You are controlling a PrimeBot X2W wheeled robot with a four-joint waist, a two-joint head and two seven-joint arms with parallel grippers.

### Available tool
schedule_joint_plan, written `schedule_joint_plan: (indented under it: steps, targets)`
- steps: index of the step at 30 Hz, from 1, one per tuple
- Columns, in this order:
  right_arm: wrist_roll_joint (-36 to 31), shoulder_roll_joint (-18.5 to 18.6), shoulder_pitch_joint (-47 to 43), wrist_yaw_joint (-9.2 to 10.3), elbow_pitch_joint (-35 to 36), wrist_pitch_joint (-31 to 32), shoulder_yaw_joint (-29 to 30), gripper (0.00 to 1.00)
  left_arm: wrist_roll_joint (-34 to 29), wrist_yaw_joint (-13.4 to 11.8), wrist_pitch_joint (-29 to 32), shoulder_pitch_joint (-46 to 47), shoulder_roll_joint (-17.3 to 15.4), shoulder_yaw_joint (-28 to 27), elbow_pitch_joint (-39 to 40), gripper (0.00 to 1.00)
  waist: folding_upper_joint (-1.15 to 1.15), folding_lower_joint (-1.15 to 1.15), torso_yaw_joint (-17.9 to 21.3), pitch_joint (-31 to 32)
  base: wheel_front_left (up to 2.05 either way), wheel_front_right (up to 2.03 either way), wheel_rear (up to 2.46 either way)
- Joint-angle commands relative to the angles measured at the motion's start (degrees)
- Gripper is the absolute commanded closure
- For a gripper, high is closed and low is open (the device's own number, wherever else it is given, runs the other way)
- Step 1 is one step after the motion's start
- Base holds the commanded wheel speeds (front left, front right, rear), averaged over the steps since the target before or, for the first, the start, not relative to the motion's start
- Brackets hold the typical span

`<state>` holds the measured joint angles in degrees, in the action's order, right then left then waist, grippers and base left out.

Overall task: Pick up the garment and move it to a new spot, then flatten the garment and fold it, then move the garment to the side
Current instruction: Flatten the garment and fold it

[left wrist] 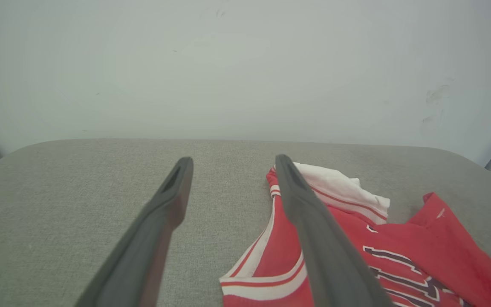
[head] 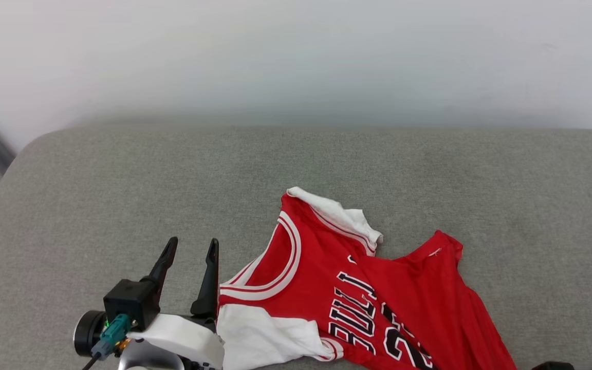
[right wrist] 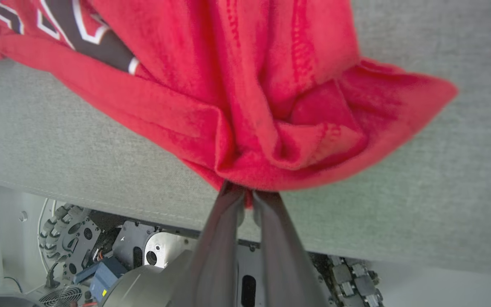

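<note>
The garment (head: 347, 288), a red jersey T-shirt with white sleeves and black lettering, lies crumpled on the grey cushion, collar toward the left, running off the bottom right of the head view. My left gripper (head: 192, 247) stands open just left of the collar, its right finger beside the striped neckline (left wrist: 267, 273), nothing between the fingers. In the right wrist view my right gripper (right wrist: 247, 194) is shut on a bunched red hem fold of the garment (right wrist: 279, 128) near the cushion's front edge.
The grey cushioned surface (head: 121, 195) spreads wide to the left and behind the shirt, ending at a white wall (head: 296, 56). Below the cushion's front edge the robot base and a wheel (right wrist: 60, 228) show in the right wrist view.
</note>
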<state>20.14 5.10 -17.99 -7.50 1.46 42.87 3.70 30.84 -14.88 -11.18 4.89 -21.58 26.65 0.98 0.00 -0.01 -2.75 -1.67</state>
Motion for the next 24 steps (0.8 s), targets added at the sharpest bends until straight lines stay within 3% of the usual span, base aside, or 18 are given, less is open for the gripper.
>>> schedule_joint_plan:
  steps: [1,9,13,17,24]
  targets:
    - [0.0,-0.4,-0.6,0.02,-0.2,-1.4,0.6,0.0,0.0,-0.4,0.1,-0.5,-0.4,-0.2,0.3,0.0,0.0,0.01,0.3,0.2,0.0,0.0,0.0]
    - [-1.4,-2.1,3.9,0.02,4.3,-20.6,5.7,0.0,0.6,-0.8,0.3,-1.4,-1.0,-0.6,0.9,0.0,0.0,0.01,1.1,0.1,0.0,0.0,0.0]
    - [-2.3,-2.2,9.0,0.02,4.1,-25.5,7.0,0.0,0.4,-1.2,0.0,-0.2,-0.9,-0.9,1.5,0.0,0.0,0.01,0.9,-1.1,0.0,0.0,0.0]
    - [-2.2,0.4,16.6,0.02,0.9,-24.1,5.1,0.0,0.0,-1.2,-0.2,1.2,-0.4,-0.7,2.1,0.0,0.0,0.01,-0.1,-3.0,0.0,0.0,0.0]
    - [2.1,8.3,29.9,0.02,-6.9,-11.4,-6.9,0.0,-0.5,0.7,-1.1,4.8,1.0,0.4,1.2,0.0,0.0,0.01,-4.0,-7.6,0.0,0.0,0.0]
